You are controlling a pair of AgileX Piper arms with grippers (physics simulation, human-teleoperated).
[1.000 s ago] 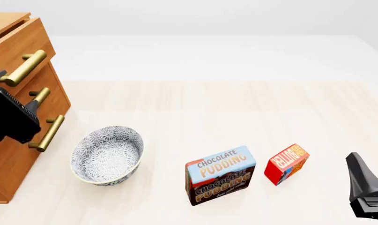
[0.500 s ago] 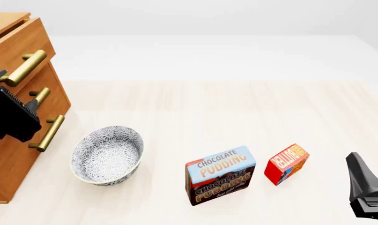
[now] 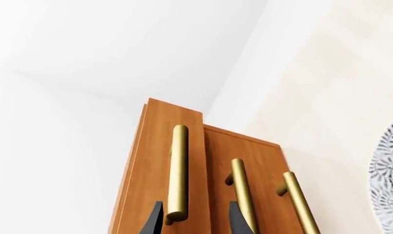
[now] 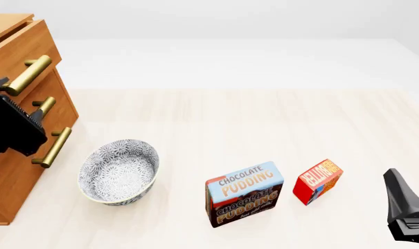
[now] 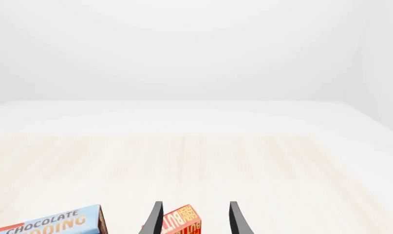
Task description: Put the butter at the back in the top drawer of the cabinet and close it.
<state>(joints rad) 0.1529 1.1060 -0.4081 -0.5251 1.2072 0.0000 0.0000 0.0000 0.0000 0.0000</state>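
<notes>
1. Red butter box point(image 4: 318, 181) sits on the table point(image 4: 265, 119), just beside the pudding box point(image 4: 244, 194), well apart from the cabinet point(image 4: 15, 171). Nothing stowed yet.
2. Top drawer point(image 4: 18, 52) stands slightly proud of the two below; we judge it barely cracked, not open enough to load.
3. Left claw point(image 3: 195, 217): fingers spread, straddling the end of the top handle point(image 3: 177, 170), not clamped on it.
4. Right claw point(image 5: 195, 217): fingers apart, empty, lined up on the butter but not around it.
5. Bowl point(image 4: 119, 171) lies between cabinet and boxes.
6. Left to do: pull drawer, pick butter, place at back, close.
</notes>
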